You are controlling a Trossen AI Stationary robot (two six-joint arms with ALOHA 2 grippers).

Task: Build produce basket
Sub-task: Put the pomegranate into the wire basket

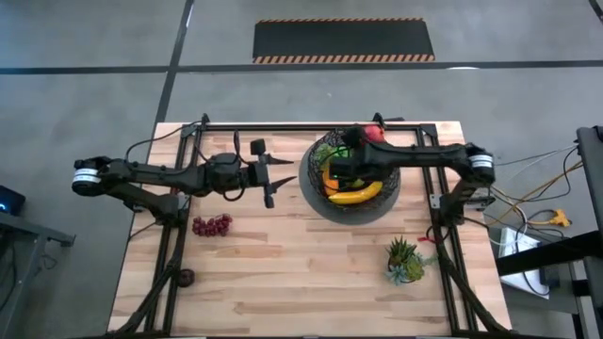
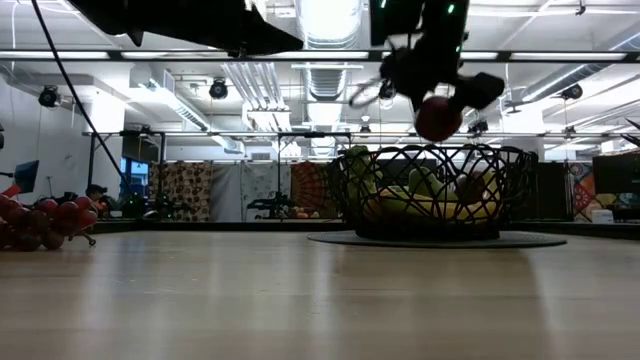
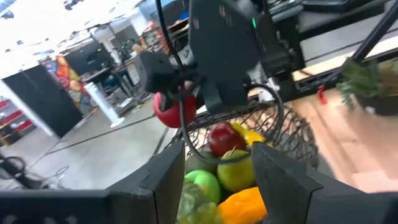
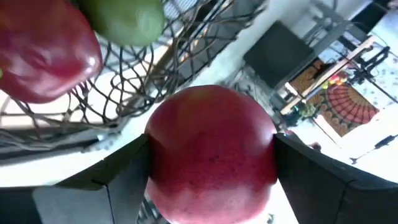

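The black wire basket [image 1: 316, 179] stands on its grey disc right of the table's middle. It holds a yellow banana [image 1: 353, 195], green apples [image 3: 235, 171], a red apple [image 3: 222, 138] and an orange piece [image 3: 245, 205]. My right gripper [image 2: 438, 105] hangs over the basket's far rim, shut on a second red apple [image 1: 375, 134]. My left gripper [image 1: 271, 174] hovers open just left of the basket, touching nothing. A bunch of purple-red grapes [image 1: 212, 225] lies on the table nearer the left edge. My right gripper pinches the red apple [image 4: 211, 149] between its two fingers [image 4: 118, 174], one on each side of its round body. The fingers come from above. The apple [image 2: 438, 118] hangs below them, lifted clear above the basket's rim.
A small spiky green potted plant [image 1: 405, 259] stands near the right edge, on the near side of the basket. A small dark object [image 1: 186, 277] lies near the left near corner. Bare wood stretches across the table's near half between the grapes and the plant.
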